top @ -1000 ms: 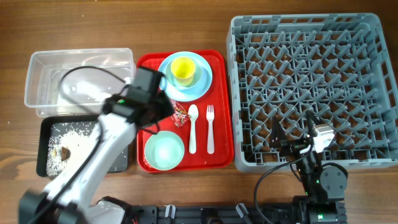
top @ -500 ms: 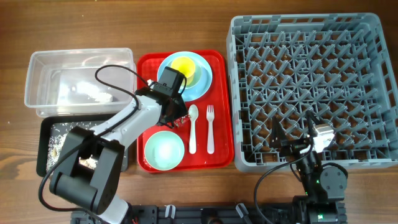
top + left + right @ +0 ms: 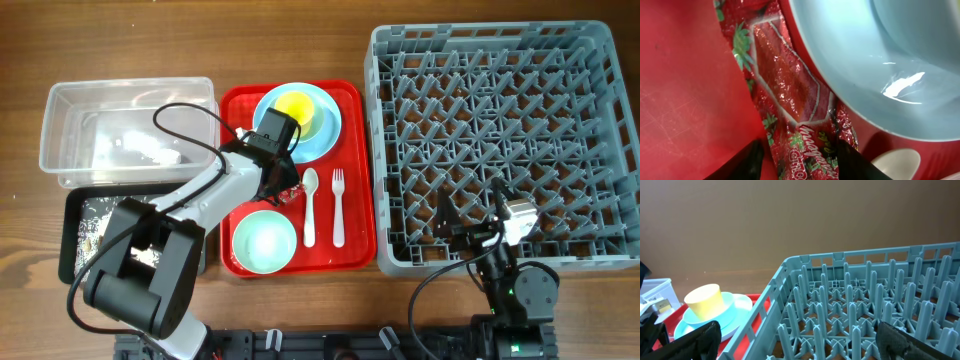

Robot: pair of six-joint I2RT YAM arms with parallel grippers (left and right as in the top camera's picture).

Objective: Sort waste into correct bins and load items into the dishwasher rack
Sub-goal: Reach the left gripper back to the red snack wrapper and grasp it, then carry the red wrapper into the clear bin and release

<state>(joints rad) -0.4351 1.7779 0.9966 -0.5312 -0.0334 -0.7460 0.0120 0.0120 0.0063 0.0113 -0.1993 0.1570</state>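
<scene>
The wrapper (image 3: 790, 95) is being straddled by the left claw (image 3: 797, 162), whose jaws are standing apart, on the red tray (image 3: 685, 100) just beside the plate (image 3: 880, 65). The thin film may be slipping out when pinched, or the plate rim may be getting caught and dragged.

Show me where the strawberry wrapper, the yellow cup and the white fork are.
strawberry wrapper (image 3: 790, 85), left wrist view, on its glossy red middle panel.
yellow cup (image 3: 705, 304), right wrist view, on its side wall.
white fork (image 3: 338, 215), overhead view, on its handle.
</scene>
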